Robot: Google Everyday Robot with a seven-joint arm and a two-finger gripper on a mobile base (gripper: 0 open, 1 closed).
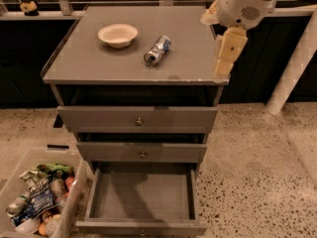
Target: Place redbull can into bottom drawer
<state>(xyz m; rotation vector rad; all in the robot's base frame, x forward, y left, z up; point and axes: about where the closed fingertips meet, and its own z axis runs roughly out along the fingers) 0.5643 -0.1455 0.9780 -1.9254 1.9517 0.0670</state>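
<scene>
The redbull can [157,50] lies on its side on the grey cabinet top [99,66], right of the middle, its dark top pointing toward me. The bottom drawer [141,198] is pulled open and its grey inside holds nothing. My gripper [225,58] hangs from the white arm [242,4] over the right edge of the cabinet top, to the right of the can and well apart from it. It holds nothing that I can see.
A white round bowl [118,34] sits on the top, left of the can. The two upper drawers [138,120] are shut. A clear bin [37,202] of colourful snack wrappers stands on the floor at the lower left. A white pole [292,68] leans at the right.
</scene>
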